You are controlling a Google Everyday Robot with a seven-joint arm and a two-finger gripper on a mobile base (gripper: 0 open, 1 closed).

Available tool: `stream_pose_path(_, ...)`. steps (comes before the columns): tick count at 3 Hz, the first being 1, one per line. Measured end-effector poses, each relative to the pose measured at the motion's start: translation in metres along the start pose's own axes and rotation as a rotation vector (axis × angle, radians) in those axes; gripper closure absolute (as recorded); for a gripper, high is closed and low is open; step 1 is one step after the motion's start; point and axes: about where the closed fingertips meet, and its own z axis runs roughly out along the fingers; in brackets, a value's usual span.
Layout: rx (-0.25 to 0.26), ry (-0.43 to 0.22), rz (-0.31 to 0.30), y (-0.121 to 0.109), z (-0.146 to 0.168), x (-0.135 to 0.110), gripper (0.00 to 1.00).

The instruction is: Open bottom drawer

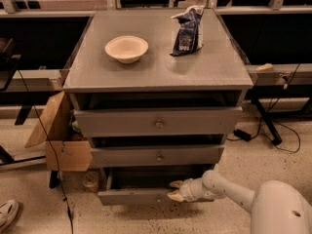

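The bottom drawer (131,197) is the slimmest grey front, lowest in the grey cabinet (156,67). It stands partly pulled out, and the dark inside of its tray (146,177) shows behind the front panel. Its knob is visible. My gripper (174,190) reaches in from the lower right on a white arm (229,191). Its pale fingers (176,184) straddle the top edge of the drawer's front panel, right of centre, one inside and one outside, clamped on the panel.
The mid drawer (158,156) and top drawer (158,123) above are shut or nearly so. A bowl (126,48) and a dark snack bag (187,30) sit on top. A cardboard box (61,135) stands at the cabinet's left, a shoe (7,213) at the lower left, and cables (273,130) on the right.
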Motion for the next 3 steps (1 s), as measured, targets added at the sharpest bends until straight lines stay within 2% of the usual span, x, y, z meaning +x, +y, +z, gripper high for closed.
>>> stream_pose_path(1, 0.005, 0.005, -0.001, 0.0025, -0.0011, 0.0065, 0.81)
stream_pose_path(2, 0.005, 0.006, -0.001, 0.0026, -0.0018, 0.0059, 0.58)
stream_pose_path(3, 0.008, 0.014, -0.017, 0.005, -0.0047, 0.0159, 0.35)
